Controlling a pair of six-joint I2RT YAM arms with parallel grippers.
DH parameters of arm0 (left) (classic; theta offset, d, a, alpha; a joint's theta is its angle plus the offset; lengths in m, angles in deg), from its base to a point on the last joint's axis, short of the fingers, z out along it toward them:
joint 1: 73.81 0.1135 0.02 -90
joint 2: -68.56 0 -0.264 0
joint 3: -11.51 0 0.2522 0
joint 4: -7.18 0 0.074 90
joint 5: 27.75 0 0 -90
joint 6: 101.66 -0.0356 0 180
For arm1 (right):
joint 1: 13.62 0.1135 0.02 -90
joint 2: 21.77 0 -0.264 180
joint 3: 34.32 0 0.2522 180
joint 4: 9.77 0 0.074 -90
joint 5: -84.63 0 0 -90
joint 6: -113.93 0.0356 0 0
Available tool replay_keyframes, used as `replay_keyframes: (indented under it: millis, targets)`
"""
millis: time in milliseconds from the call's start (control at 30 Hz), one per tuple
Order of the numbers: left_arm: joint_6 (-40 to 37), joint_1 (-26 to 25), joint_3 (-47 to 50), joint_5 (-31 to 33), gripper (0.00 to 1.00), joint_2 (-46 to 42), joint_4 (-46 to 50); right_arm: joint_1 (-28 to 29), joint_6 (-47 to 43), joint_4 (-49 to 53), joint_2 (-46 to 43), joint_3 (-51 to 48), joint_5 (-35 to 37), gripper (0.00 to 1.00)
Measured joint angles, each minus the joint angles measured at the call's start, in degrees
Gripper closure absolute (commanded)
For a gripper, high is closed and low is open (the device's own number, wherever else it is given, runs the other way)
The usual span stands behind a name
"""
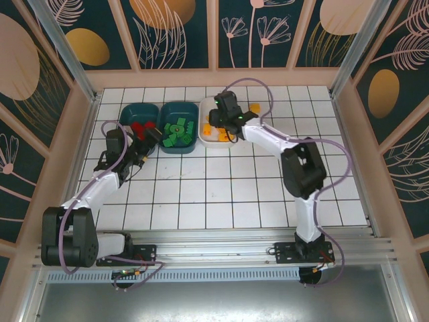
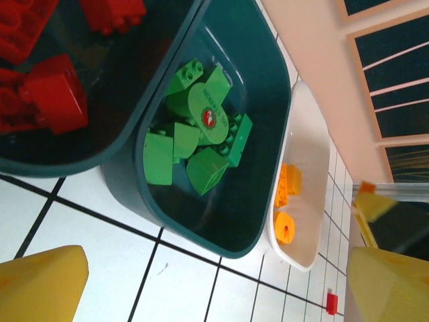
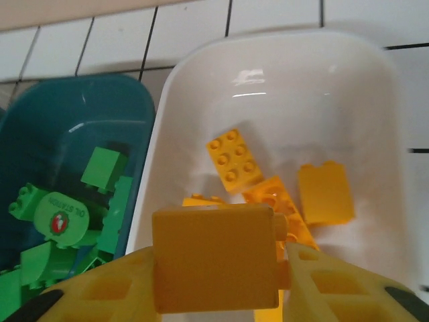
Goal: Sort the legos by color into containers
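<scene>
My right gripper is shut on an orange-yellow lego, held just above the white container, where several more orange-yellow legos lie. From above, the right gripper hangs over the white container. The left gripper is open and empty over bare tiles, beside the middle teal container of green legos. The left teal container holds red legos. From above, the left gripper sits at the front of the two teal containers.
One orange-yellow lego lies on the tiles right of the white container. A small red piece sits on the floor beyond the white container. Wooden walls close the back and sides, and open tiles stretch toward the arm bases.
</scene>
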Motion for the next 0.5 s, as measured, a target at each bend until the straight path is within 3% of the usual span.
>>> replay_keyframes:
  millis: [167, 367, 500]
  targets:
    - [0.0, 0.0, 1.4, -1.2, 0.02, -1.1, 0.9, -0.5, -0.6, 3.9, 6.1, 5.4, 0.1, 0.34]
    - [-0.1, 0.0, 1.5, -3.3, 0.01, -2.1, 0.5, -2.4, -1.5, 4.9, 5.3, 6.9, 0.8, 0.32]
    - [0.0, -0.2, 1.6, -6.1, 0.01, -2.1, -1.4, -6.6, -2.5, 4.1, 3.6, 5.2, 1.4, 0.30]
